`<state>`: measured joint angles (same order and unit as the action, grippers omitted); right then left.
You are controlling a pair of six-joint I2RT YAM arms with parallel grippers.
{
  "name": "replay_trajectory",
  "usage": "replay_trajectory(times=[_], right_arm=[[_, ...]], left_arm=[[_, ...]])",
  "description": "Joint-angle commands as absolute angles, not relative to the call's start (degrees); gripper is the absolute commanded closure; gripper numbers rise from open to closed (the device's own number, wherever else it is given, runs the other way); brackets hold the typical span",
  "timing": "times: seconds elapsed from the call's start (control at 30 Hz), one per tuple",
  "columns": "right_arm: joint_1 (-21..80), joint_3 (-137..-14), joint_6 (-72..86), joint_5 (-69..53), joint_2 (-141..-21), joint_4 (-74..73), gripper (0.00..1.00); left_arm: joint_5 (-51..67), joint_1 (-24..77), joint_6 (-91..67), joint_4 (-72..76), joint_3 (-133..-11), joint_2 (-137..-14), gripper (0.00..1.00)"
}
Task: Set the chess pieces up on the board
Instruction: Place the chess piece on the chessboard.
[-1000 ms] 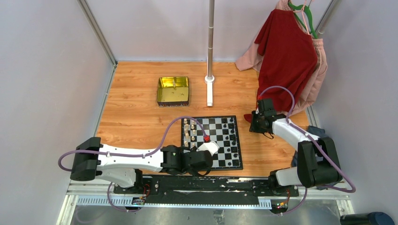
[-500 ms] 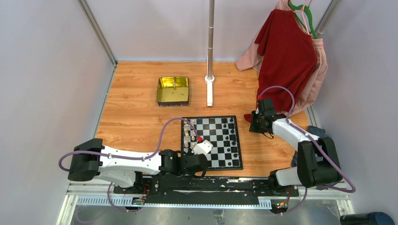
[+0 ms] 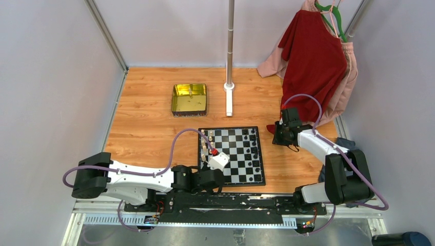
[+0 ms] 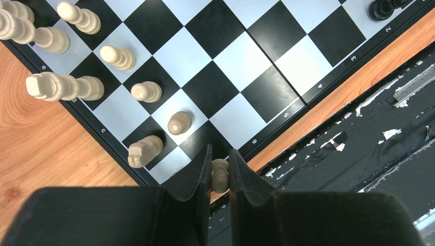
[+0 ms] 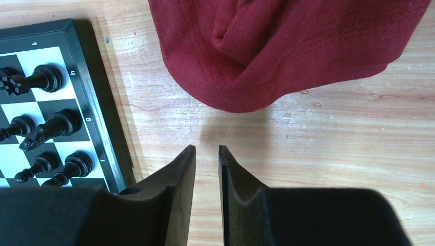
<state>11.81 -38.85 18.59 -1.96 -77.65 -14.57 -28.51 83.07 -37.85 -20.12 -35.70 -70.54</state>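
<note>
cream pawn [image 4: 219,173] in left tool [image 4: 219,155] at board [image 4: 232,57] corner edge

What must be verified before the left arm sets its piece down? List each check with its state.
1. Pale pawn clamped in the left gripper: ok.
2. Black square next in the pawn row is free: ok.
3. Neighbouring pawn upright, apart from the gripper: ok.
4. Knight not touched by the gripper: ok.
5. Right gripper open, empty, off the board: ok.
6. Held pawn's height above the board: cannot tell.
</note>
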Motion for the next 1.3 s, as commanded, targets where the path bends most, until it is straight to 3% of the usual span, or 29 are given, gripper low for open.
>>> replay_trajectory(times=[0.0, 1.27], right_arm=[[10.98, -38.85, 18.32, -2.29, -78.29, -14.95, 0.72], [10.94, -39.29, 18.14, -1.93, -79.01, -15.16, 0.72]], left_arm=[[-30.24, 83.41, -38.67, -17.13, -34.68, -71.60, 1.00], [-33.31, 83.41, -39.09, -13.39, -32.27, -74.85, 0.97]])
